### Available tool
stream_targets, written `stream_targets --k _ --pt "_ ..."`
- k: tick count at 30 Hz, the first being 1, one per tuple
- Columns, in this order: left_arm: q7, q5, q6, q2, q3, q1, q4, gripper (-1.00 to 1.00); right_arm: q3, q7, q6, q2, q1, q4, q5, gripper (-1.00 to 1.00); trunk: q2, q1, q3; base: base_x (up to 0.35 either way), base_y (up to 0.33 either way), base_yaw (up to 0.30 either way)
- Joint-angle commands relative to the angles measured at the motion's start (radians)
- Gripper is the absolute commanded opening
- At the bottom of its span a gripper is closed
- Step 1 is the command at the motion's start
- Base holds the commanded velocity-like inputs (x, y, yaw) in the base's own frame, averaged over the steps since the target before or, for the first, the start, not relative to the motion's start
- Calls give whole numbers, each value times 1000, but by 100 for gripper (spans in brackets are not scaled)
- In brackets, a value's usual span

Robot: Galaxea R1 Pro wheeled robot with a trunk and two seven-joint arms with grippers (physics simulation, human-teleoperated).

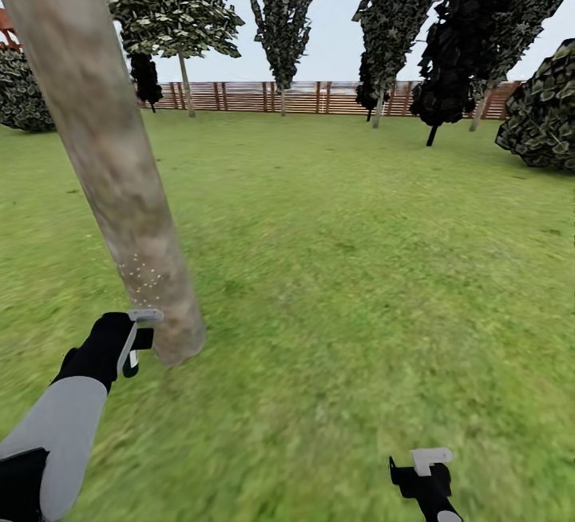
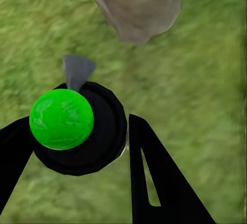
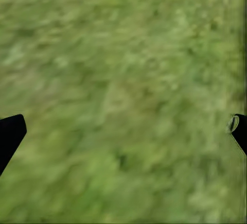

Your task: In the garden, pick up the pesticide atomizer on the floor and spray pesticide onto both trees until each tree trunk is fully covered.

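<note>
Grass (image 3: 123, 80) lies under the right gripper (image 1: 431, 458), low and nearest the robot, its two black fingers spread wide with nothing between them. Further out, the left arm reaches forward and the left gripper (image 1: 134, 338) sits just beside the base of the tree trunk (image 1: 104, 155). Its jaws pinch the pesticide atomizer (image 2: 77, 129), seen from the wrist as a round black body with a bright green ball on top. The bottle looks small, rigid and probably light; its smooth rounded sides could slip, so a squeeze across the middle seems safest. Faint pale specks dot the lower trunk, which leans up and away. Beyond, open lawn runs to more trees and a slatted wooden fence (image 1: 319, 97).
</note>
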Motion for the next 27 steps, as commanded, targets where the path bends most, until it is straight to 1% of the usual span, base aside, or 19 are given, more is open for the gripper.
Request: stream_targets --k 1,3,12,13,14,17,23,25,27 --pt "-1 -3 5 -1 2 -1 -1 -100 8 -6 -1 0 -1 1 -1 100 0 0 -1 0 -270 0" --pt "-1 -3 5 -1 2 -1 -1 -100 8 -6 -1 0 -1 1 -1 100 0 0 -1 0 -270 91" --pt "7 -5 4 2 5 0 5 -100 8 -5 -1 0 -1 0 -1 100 0 0 -1 0 -270 237" --pt "7 -6 3 5 7 2 8 -100 8 -5 -1 0 -1 1 -1 100 0 0 -1 0 -270 66" --pt "7 -5 3 9 8 19 9 -100 8 -5 -1 0 -1 1 0 100 0 0 -1 5 -270 27" --pt "8 -5 3 12 9 44 5 -100 8 -4 -1 0 -1 1 0 100 0 0 -1 59 -269 11" --pt "10 -5 2 7 10 50 11 -100 8 -4 -1 0 -1 1 0 100 0 0 -1 189 -224 1" --pt "10 -5 2 10 12 50 12 -100 8 -4 -1 0 -1 1 0 100 0 0 -1 234 -191 0" --pt "10 -7 1 15 27 51 12 -100 8 -4 -1 0 -1 1 0 100 0 0 -1 237 -188 11"
